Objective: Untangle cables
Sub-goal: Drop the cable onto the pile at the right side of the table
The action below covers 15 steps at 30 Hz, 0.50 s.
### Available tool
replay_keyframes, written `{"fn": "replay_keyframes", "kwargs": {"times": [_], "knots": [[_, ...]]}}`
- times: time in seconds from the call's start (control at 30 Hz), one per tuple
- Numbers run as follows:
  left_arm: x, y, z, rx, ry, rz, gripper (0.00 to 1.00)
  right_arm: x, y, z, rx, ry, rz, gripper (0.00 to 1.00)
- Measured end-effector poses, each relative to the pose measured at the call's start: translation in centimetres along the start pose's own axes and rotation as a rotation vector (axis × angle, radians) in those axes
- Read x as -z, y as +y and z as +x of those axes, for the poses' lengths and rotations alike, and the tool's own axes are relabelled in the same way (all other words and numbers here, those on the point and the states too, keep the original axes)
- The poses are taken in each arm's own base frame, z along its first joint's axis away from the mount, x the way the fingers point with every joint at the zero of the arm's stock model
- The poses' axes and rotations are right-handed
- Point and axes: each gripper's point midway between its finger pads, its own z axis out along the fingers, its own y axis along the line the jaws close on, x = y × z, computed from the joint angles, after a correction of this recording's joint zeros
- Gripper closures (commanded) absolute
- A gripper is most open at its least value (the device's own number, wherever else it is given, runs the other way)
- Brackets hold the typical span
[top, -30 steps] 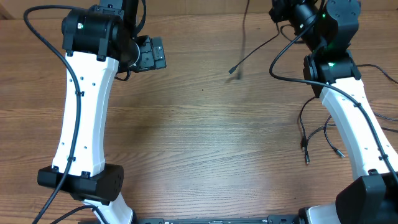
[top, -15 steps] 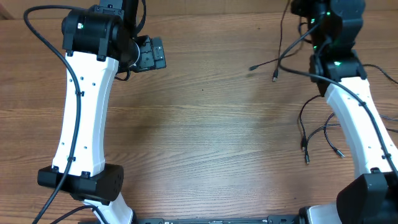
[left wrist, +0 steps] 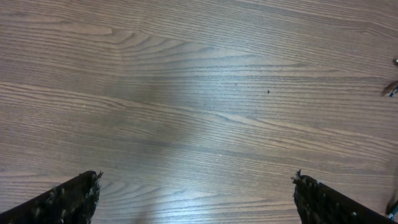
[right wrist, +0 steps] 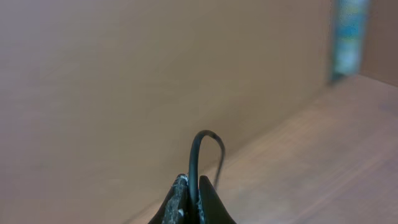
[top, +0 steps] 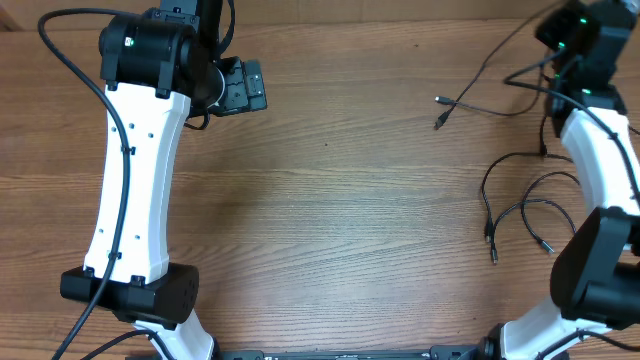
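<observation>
brown wood-grain table [top: 330,230], grain running left to right, soft pale glare near its middle. in the right wrist view, a plain tan panel [right wrist: 124,74] stands behind it, blurred, with a blurred blue-green strip [right wrist: 348,37] at upper right.

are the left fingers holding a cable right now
No, the left fingers stand wide apart over the bare wooden table, with nothing between them.

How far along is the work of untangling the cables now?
Done: nothing clearly finished. In hand: the right tool is shut on one cable. To do: the other cables lie looped and crossing near the right arm; the left tool is open over bare table.
</observation>
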Motion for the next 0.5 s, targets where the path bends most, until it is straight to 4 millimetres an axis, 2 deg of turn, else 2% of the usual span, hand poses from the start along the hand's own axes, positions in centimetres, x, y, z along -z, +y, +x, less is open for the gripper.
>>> {"fn": "replay_keyframes", "kwargs": {"times": [0.03, 0.07, 0.1, 0.13, 0.17, 0.2, 0.33, 0.5], "knots": [[0.0, 0.0, 0.0, 0.000, 0.000, 0.000, 0.00, -0.4, -1.6, 0.0, -0.005, 0.007, 0.030, 0.96], [0.0, 0.0, 0.0, 0.000, 0.000, 0.000, 0.00, -0.7, -2.8, 0.2, -0.009, 0.015, 0.054, 0.90], [0.0, 0.0, 0.0, 0.000, 0.000, 0.000, 0.00, -0.9, -4.1, 0.2, -0.016, 0.020, 0.078, 0.70], [0.0, 0.0, 0.0, 0.000, 0.000, 0.000, 0.00, -1.1, -5.3, 0.4, -0.024, 0.029, 0.102, 0.41], [0.0, 0.0, 0.0, 0.000, 0.000, 0.000, 0.00, -1.3, -6.5, 0.4, -0.023, 0.033, 0.124, 0.17], [0.0, 0.0, 0.0, 0.000, 0.000, 0.000, 0.00, -1.5, -7.6, 0.6, -0.027, 0.040, 0.145, 0.00], [0.0, 0.0, 0.0, 0.000, 0.000, 0.000, 0.00, -2.1, -11.2, 1.4, -0.039, 0.070, 0.214, 0.00], [0.0, 0.0, 0.0, 0.000, 0.000, 0.000, 0.00, -2.3, -13.1, 1.9, -0.051, 0.089, 0.242, 0.00]]}}
